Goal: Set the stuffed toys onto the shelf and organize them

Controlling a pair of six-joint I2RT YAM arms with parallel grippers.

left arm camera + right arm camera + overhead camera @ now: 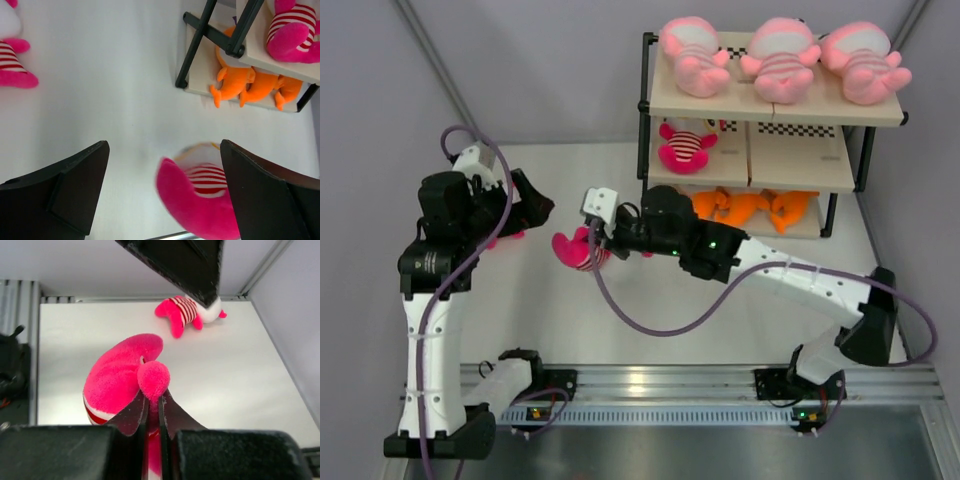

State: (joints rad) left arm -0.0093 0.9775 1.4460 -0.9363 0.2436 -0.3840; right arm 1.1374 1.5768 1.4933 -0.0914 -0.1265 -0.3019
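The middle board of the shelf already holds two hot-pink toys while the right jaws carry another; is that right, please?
Not quite: the middle board holds only one hot-pink toy, as the top external view shows. The right jaws do carry a second toy.

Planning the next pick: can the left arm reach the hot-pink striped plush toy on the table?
Probably yes: the open left gripper hangs beside the hot-pink striped plush toy, nothing between them.

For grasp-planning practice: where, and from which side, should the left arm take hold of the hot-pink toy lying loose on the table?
Probably from above, left fingers across the striped middle of the hot-pink toy: it lies on the table, legs sticking out.
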